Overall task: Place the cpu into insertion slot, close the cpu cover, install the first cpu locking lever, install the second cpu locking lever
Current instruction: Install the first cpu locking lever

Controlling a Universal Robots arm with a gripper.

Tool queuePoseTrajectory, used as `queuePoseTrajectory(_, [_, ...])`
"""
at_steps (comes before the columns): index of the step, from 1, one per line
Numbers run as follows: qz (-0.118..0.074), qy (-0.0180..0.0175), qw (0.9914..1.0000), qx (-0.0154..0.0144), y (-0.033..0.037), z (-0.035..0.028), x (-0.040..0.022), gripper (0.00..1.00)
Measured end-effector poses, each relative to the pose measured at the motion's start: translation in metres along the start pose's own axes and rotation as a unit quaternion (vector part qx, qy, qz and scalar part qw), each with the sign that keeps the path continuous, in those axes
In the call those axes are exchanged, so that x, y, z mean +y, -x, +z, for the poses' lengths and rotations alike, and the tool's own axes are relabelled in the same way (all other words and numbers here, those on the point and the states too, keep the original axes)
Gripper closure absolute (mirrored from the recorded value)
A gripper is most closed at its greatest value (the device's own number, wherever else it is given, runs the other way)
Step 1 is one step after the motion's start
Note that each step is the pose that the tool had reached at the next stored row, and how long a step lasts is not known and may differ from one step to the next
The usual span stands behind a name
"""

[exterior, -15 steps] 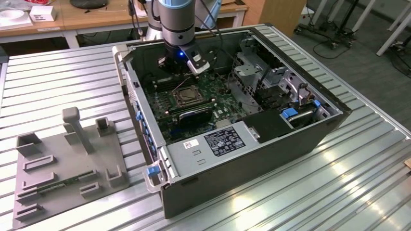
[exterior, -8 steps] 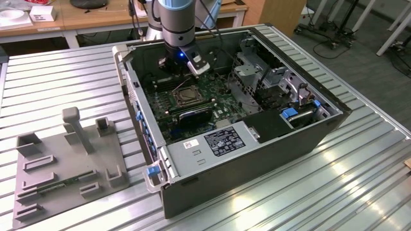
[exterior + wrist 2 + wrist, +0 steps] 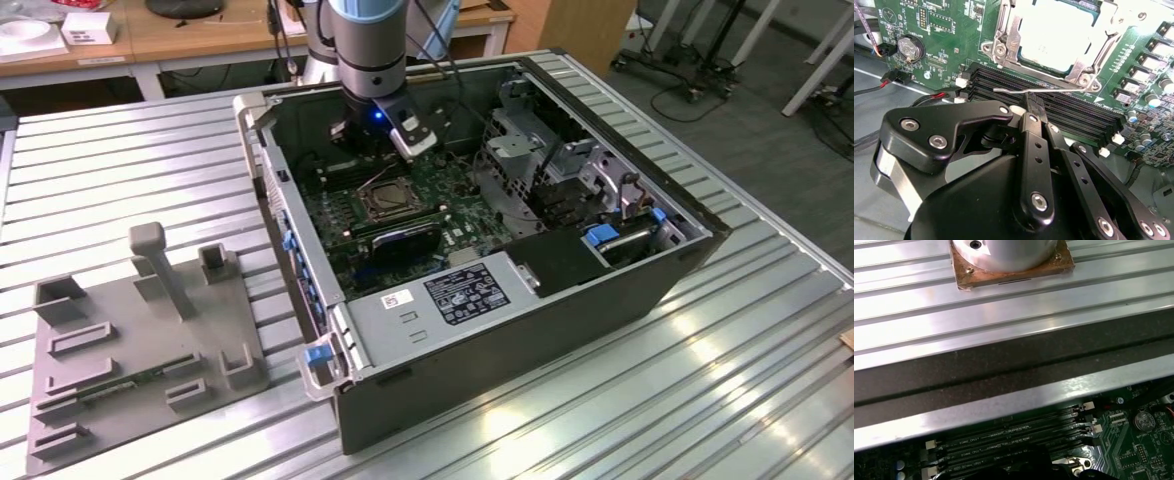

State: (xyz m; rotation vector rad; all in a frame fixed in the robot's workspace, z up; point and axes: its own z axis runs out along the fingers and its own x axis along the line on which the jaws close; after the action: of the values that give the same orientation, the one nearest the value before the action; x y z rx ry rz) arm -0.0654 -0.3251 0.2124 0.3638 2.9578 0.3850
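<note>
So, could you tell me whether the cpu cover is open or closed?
It looks closed: in the second wrist view the cpu cover lies flat, framing the seated cpu.

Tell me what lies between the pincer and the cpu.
In the second wrist view, a thin metal lever and black memory slots lie between the pincer and the cpu.

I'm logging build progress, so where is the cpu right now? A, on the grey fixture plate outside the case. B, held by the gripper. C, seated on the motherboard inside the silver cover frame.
C: in the second wrist view the cpu lies inside the window of the cpu cover, while the gripper is down by the thin wire lever.
</note>
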Motion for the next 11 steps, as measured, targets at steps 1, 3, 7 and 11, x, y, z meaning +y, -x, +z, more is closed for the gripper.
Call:
queuePoseTrajectory(1, [0.000, -0.0003, 1.00000, -0.0001, 0.0001, 0.0000, 0.0000, 0.89])
queuePoseTrajectory(3, [0.000, -0.0007, 1.00000, -0.0002, 0.0003, 0.0001, 0.0000, 0.89])
queuePoseTrajectory(7, [0.001, -0.0017, 1.00000, -0.0006, 0.0007, 0.0004, 0.0001, 0.89])
queuePoseTrajectory(11, [0.001, -0.0016, 1.00000, -0.0007, 0.0007, 0.0015, -0.0001, 0.89])
